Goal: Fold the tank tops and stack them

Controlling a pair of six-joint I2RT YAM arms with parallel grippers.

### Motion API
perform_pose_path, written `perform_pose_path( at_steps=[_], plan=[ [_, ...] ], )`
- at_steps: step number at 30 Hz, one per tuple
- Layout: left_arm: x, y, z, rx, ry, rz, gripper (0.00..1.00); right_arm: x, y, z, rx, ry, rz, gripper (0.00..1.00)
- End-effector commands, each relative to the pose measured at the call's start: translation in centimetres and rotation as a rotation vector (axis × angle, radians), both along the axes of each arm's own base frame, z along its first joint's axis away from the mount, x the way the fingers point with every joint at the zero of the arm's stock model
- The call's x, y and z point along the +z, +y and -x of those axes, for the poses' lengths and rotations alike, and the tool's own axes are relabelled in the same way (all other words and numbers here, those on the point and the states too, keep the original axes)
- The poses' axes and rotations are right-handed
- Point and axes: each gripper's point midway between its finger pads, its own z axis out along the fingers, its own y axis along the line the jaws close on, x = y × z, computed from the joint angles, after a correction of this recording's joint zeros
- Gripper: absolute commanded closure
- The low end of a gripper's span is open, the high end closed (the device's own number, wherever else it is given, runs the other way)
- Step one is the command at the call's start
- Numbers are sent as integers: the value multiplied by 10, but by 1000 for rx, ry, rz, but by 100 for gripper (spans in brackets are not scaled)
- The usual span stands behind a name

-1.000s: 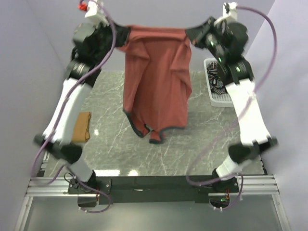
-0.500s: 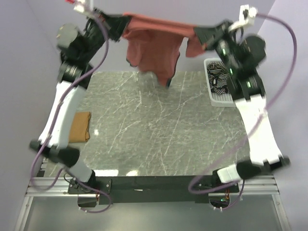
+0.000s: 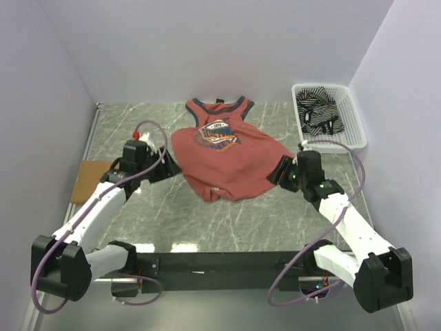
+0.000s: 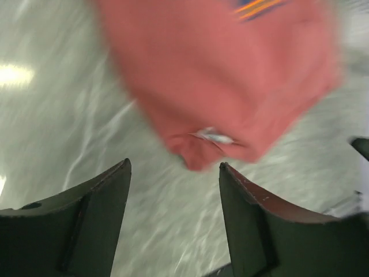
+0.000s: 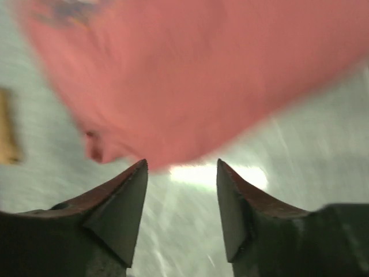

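The brick-red tank top (image 3: 220, 155) lies spread face up on the marble table (image 3: 207, 214), its chest print (image 3: 218, 132) showing and its neck toward the back wall. My left gripper (image 3: 172, 167) is low at its left hem corner, open and holding nothing. The left wrist view shows that corner of the red tank top (image 4: 230, 75) just beyond the open gripper (image 4: 174, 167). My right gripper (image 3: 281, 171) is open at the right hem corner. In the right wrist view the red tank top (image 5: 190, 75) lies just ahead of the gripper (image 5: 181, 164). The mustard-tan tank top (image 3: 86, 176) lies folded at the left. The striped tank top (image 3: 317, 116) is in the basket.
A white mesh basket (image 3: 353, 117) stands at the back right corner against the walls. Walls close the table on the left, back and right. The folded mustard-tan tank top (image 5: 7, 135) shows at the left edge of the right wrist view.
Both arms held the red top high in the air by its hem. They swung it down flat on the table, and both grippers opened and let go.
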Motion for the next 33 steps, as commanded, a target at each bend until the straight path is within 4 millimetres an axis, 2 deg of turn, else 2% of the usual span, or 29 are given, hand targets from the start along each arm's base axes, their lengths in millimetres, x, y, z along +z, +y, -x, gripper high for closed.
perform_pose_path(
  at_steps=[1,3,4,5,6,7,8,9,10,11,13,14,16,17,18,19,22,24,26,28,33],
  plan=[
    [6,26,9,165,20,-32,33,11,-15,-1,-83,-46,29,39],
    [-3,31,11,235,71,-11,35,1,-26,-1,-147,-16,63,39],
    [-5,27,11,235,85,21,40,-5,-32,-2,-180,-3,82,39],
    [-18,20,17,235,134,68,42,-8,-37,-4,-210,2,96,39],
    [-23,6,24,186,166,123,45,-17,-47,-7,-257,18,138,39],
    [-20,-4,20,171,139,169,48,-21,-51,-9,-279,24,154,39],
    [-35,-21,33,145,192,195,49,-22,-52,-15,-289,18,156,39],
    [-41,-27,33,158,195,181,49,-24,-50,-18,-283,24,151,39],
    [-57,-34,37,161,247,157,51,-31,-47,-20,-273,46,154,41],
    [-65,-49,47,143,292,154,53,-34,-45,-23,-269,52,148,41],
    [-82,-59,55,151,359,145,56,-34,-43,-29,-267,53,144,42],
    [-92,-65,66,169,413,167,58,-35,-44,-30,-270,52,151,42],
    [-99,-64,74,210,445,165,61,-35,-48,-34,-285,48,173,42],
    [-102,-67,82,238,470,166,60,-35,-50,-35,-290,46,186,42],
    [-105,-63,89,266,492,149,54,-37,-51,-37,-291,52,198,42],
    [-106,-61,89,293,484,143,52,-39,-51,-38,-288,55,205,42],
    [-109,-73,96,274,508,175,45,-43,-51,-42,-291,66,214,42],
    [-118,-82,105,251,562,158,46,-41,-51,-45,-294,58,212,42],
    [-124,-90,115,242,604,142,47,-39,-55,-48,-308,54,218,42],
    [-133,-92,122,253,639,119,59,-40,-59,-50,-319,58,226,42],
    [-142,-103,133,246,673,91,64,-34,-72,-59,-349,55,209,42]
  ],
)
